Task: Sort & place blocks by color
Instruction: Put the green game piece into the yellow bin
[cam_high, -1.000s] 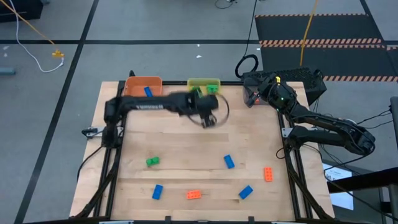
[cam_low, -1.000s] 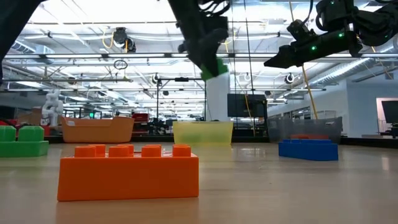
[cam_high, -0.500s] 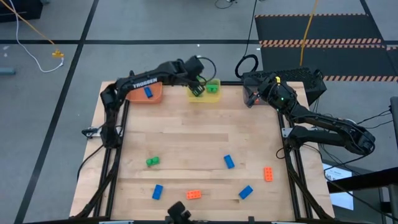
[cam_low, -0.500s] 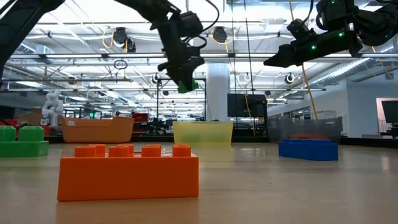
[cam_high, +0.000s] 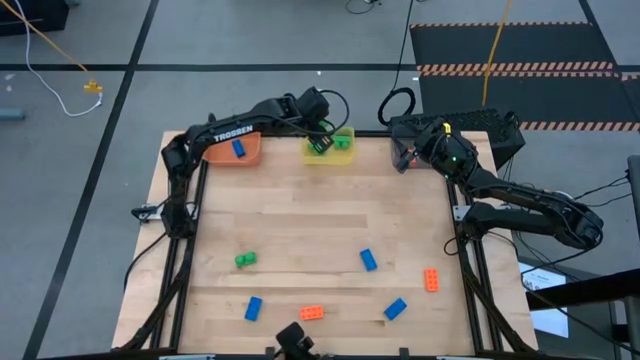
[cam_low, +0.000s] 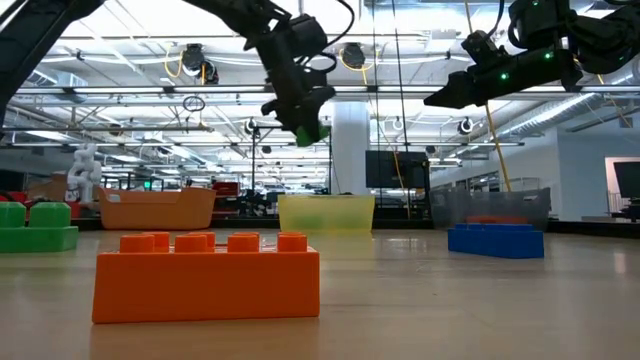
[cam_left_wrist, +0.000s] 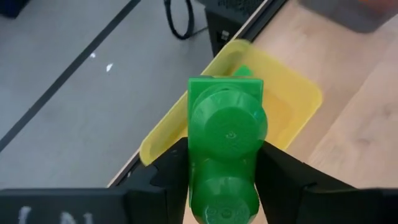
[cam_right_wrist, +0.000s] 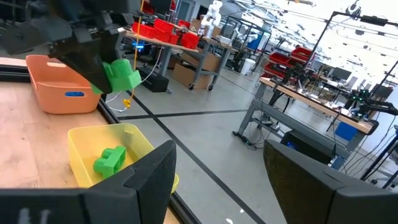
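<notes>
Left hand (cam_high: 319, 146) is held raised over the yellow bin (cam_high: 342, 156) at the desk's (cam_high: 300, 215) 12 o'clock edge, a green block (cam_left_wrist: 225, 146) pinched between its fingers. Right hand (cam_high: 404, 157) is parked at 1 o'clock, fingers spread, nothing held.

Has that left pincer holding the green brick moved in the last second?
Yes. The left pincer with its green brick swung from over the bare table toward the far edge, and now hangs above the yellow bin.

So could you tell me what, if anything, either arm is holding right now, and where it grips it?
The left tool pinches a green block by its two opposite sides, above the yellow bin. The right tool holds nothing.
</notes>
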